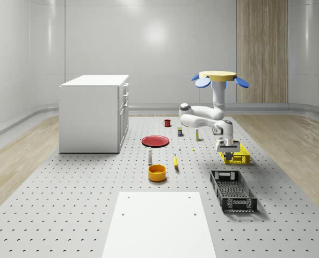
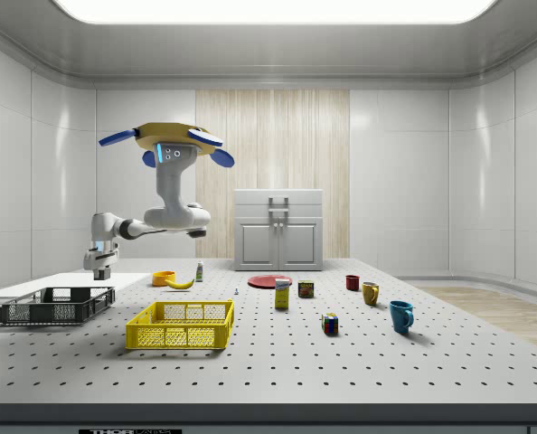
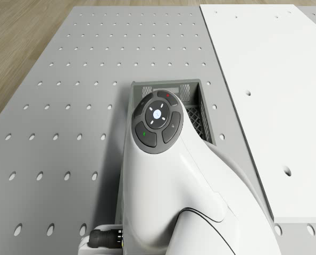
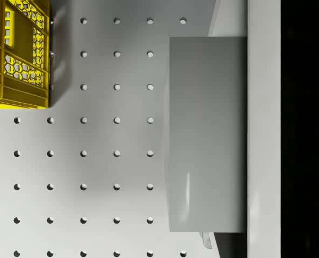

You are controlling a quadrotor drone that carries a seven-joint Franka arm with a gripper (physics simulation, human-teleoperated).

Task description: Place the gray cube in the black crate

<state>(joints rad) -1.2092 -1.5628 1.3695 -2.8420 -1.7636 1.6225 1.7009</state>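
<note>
gray cube [image 4: 205, 134]: sits right in front of the wrist camera, clear of the table [image 1: 68, 204]. Reads as carried, not resting. Not in the crate yet.
gripper [image 1: 226, 146]: points straight down with its jaws apparently clamped on the cube. The finger contact itself is mostly hidden, so that is a judgement from the wrist view.
height: the side view shows the gripper well above the crate rim. Probably kept high so the cube clears the wall.
black crate [image 1: 233, 190]: lies on the table below the gripper. In the side view the gripper lines up over the crate end nearest the yellow crate. The drone view shows part of the crate past the wrist.
step: transport is nearly done. Next it likely needs a small shift toward the crate's middle, then lower and release.
risk: releasing near the end wall could let the cube clip the rim.
yellow crate [image 1: 236, 155]: just beside the black one and the wrong target, so lateral margin matters.
arm [image 1: 202, 117]: folded out and forward, so the drone body can stay back from the drop point.
drone [image 1: 218, 77]: hovers high over the table, behind the yellow crate.
clutter: banana [image 1: 175, 161], orange bowl [image 1: 157, 172] and white cabinet [image 1: 92, 115] are all well apart from the drop zone.
</note>
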